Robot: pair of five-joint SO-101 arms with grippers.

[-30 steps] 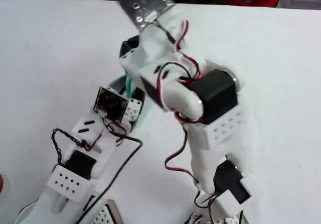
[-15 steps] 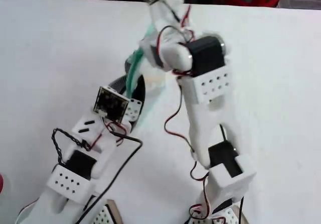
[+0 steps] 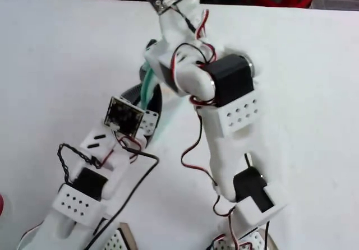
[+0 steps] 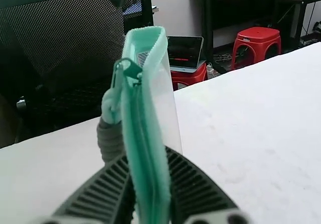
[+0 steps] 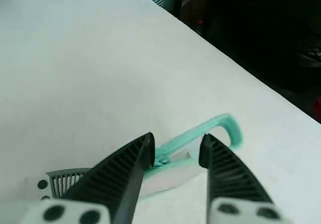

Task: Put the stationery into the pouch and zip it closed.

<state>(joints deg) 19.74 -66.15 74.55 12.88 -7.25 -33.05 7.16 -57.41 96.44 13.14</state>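
Over the white table, my right claw has swung up-frame and now hangs open above the zip of the teal pouch, pinched upright left of centre by my left claw, so zipping looks next.

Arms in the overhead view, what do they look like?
Both are white shells with black motor blocks and perforated panels. The right arm carries red, white and black wires; the left arm trails a black cable. The left gripper and right gripper have dark ribbed fingers.
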